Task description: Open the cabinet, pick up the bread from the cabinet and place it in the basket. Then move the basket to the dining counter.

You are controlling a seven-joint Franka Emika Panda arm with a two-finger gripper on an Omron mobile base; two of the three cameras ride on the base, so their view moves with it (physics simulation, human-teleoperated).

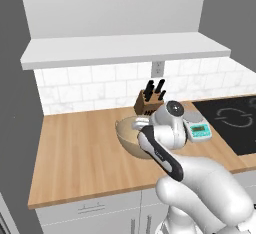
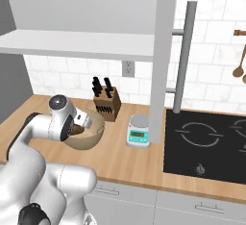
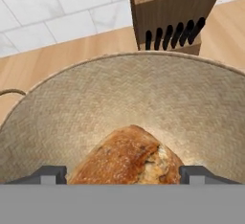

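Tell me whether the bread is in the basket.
In. In the hand view the bread lies inside the basket, woven wall rising behind it, between the open fingers.

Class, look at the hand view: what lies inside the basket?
A brown crusty bread lies inside the basket, between the open gripper's fingertips. The bread's near end and the basket floor beneath it are hidden.

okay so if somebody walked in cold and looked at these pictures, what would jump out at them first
Most striking is the crusty brown bread lying inside the tan basket, framed by the open tool in the hand view. Next, the white arm bends over that basket on the wooden counter, with a knife block just behind it and a small scale beside the black cooktop.
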